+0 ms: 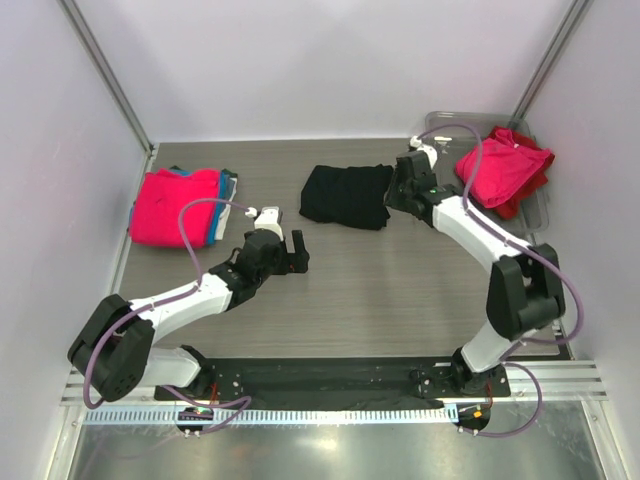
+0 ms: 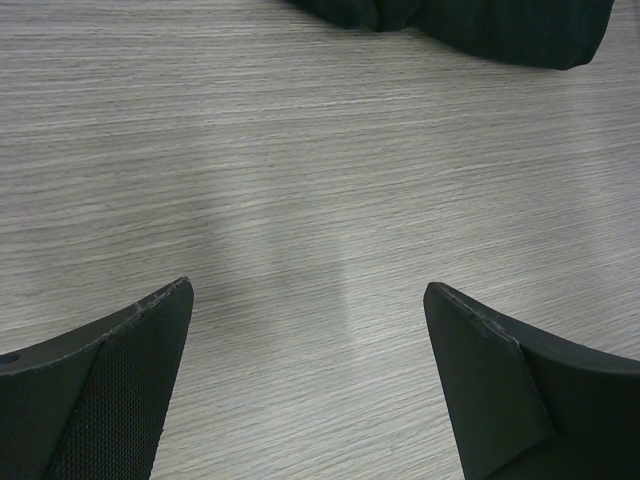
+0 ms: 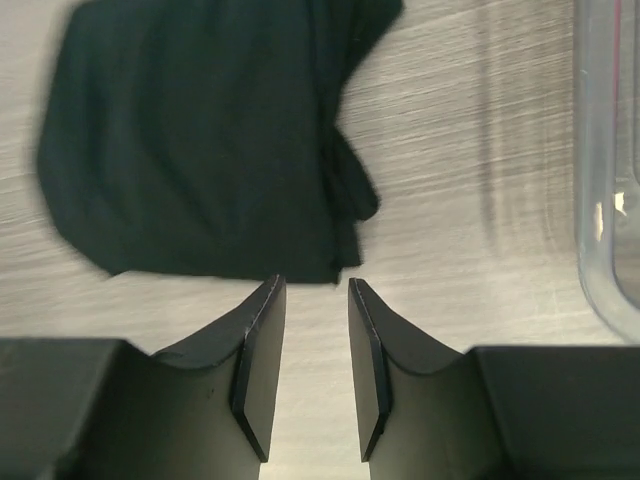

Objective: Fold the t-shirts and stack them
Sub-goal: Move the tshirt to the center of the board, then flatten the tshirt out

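Left gripper (image 2: 308,288) spread wide, empty, over bare grey wood-grain tabletop (image 2: 300,150), centre-left. Right gripper (image 3: 312,290) narrowly parted, empty, beside edge of folded black cloth t-shirt (image 3: 200,140), upper centre. Folded pink t-shirt (image 1: 172,207) upper left.

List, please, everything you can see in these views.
black t-shirt: one, black, far centre of table
pink pile: one, bright pink, far left
teal t-shirt: one edge, teal-blue, under the pink pile
pink bundle: one, bright pink, in the tray
red t-shirt: one, red, under the pink bundle
tray: one, clear grey, far right
table: one, grey woodgrain
left tool: one, black, wide open above bare table
right tool: one, black, narrowly open, at black t-shirt's edge
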`<state>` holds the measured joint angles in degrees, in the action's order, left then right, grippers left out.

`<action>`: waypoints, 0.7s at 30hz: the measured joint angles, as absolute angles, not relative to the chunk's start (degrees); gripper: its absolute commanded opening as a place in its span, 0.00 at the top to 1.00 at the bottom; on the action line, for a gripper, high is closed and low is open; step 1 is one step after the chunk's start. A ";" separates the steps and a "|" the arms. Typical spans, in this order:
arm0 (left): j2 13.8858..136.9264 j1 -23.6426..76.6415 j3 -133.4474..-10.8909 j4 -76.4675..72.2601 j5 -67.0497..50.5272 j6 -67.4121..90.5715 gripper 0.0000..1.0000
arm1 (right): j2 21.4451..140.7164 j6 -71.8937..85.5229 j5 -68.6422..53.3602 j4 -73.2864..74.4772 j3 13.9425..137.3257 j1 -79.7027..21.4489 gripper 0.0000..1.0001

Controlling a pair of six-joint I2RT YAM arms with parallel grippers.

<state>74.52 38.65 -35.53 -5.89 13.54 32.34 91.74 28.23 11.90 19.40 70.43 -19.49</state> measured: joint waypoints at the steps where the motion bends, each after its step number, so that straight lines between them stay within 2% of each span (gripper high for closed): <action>1: 74.52 38.65 -35.53 -5.85 13.54 32.34 0.02 | 93.89 27.70 12.95 19.35 71.22 -19.75 0.62; 10: 74.52 38.65 -35.55 -5.67 13.96 32.34 0.02 | 114.96 25.32 23.73 21.30 88.27 -19.79 0.62; 17: 74.52 38.65 -35.55 -5.63 13.96 32.32 0.02 | 123.85 25.32 28.97 23.11 100.53 -18.81 0.62; 21: 74.52 38.68 -35.55 -5.65 13.96 32.32 0.02 | 129.54 25.36 29.74 25.30 107.79 -17.37 0.55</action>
<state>74.52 38.68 -35.55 -5.65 13.96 32.32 129.54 25.36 29.74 25.30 107.79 -17.37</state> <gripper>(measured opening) 0.978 0.404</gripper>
